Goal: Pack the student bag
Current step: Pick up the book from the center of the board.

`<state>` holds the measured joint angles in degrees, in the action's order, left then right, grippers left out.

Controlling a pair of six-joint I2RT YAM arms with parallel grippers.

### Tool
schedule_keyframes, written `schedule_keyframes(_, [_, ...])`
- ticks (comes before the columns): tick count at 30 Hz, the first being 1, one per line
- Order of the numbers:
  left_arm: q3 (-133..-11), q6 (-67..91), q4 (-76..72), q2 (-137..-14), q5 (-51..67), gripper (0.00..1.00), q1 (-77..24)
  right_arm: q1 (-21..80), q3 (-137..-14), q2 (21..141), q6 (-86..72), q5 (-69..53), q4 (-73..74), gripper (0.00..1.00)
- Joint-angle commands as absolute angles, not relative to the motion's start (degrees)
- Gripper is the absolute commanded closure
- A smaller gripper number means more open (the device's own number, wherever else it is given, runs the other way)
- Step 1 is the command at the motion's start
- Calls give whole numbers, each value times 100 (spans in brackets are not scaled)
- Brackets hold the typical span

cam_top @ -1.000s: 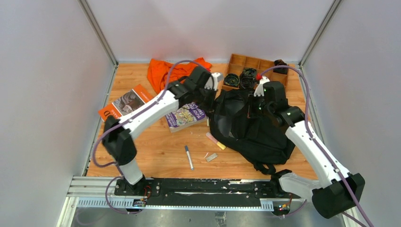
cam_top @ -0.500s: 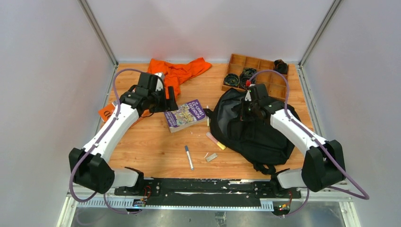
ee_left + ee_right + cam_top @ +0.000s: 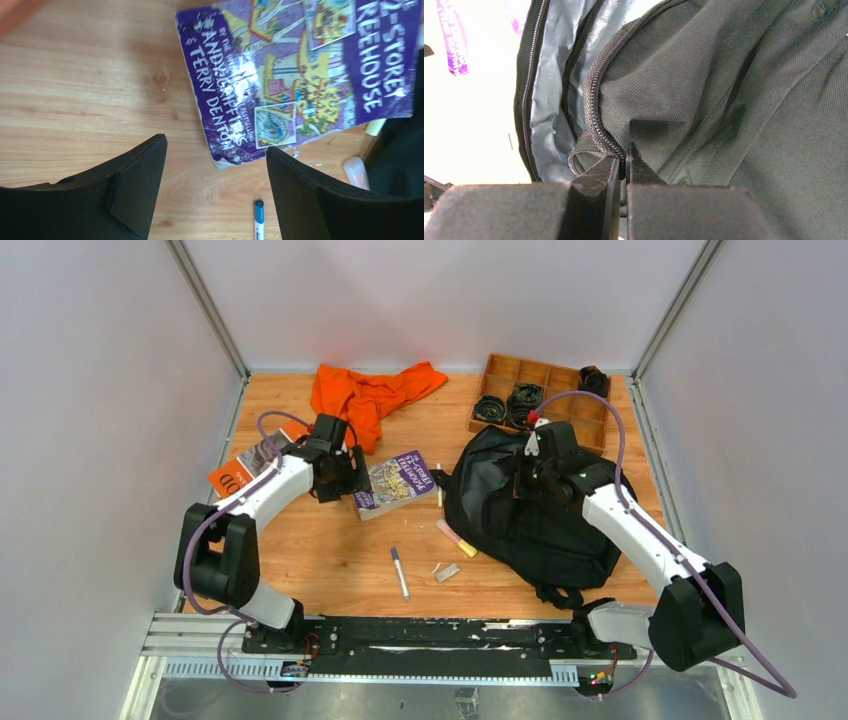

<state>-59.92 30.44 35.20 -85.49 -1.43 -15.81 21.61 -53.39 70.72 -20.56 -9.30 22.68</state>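
The wooden bench (image 3: 330,540) carries the student bag (image 3: 560,530) on its right half, black and slumped, its main zip gaping onto grey lining. The right pincer (image 3: 624,159) is pinched together on the bag's zip edge. Behind the bag sits a wooden tray (image 3: 507,368) with black coiled cords in it. An orange cloth (image 3: 370,395) lies well to the bag's rear left. Just left of the bag lies a purple book (image 3: 395,483). The left pincer (image 3: 216,147) hangs over the book's corner farthest from the bag, jaws wide apart and empty. Farther left is an orange book (image 3: 245,468). Off the bag's near-left side lie a highlighter (image 3: 455,538), a pen (image 3: 399,572) and a small pale scrap (image 3: 448,572).
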Motion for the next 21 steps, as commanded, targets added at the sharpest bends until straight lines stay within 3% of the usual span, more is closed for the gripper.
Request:
schedule_keyframes(1, [-5448,3753,2568,-8710,293,20,-1475,2116,-5169,6906,-2137,-1104,2338,100])
schedule_keyframes(5, [-4861,4043,1462,-8855,925,22,-1351,2110,-5136,6873,-2175,-1262,2323,100])
schedule_keyframes(9, [-4676,4229,1157,-9124,1038,32,-1324,2114,-5104,6811,-2188,-1305,2305,100])
schedule_keyframes(12, [-4595,4269,1231,-9126,813,49,-1328,2116,-5054,6748,-2181,-1291,2315,100])
schedule_keyframes(16, [-4684,4218,1672,-9035,297,99,-1315,2110,-5038,6750,-2184,-1315,2338,100])
schedule_keyframes(21, [-5050,3931,2430,-8533,-260,100,-1301,2109,-5073,6789,-2141,-1372,2394,100])
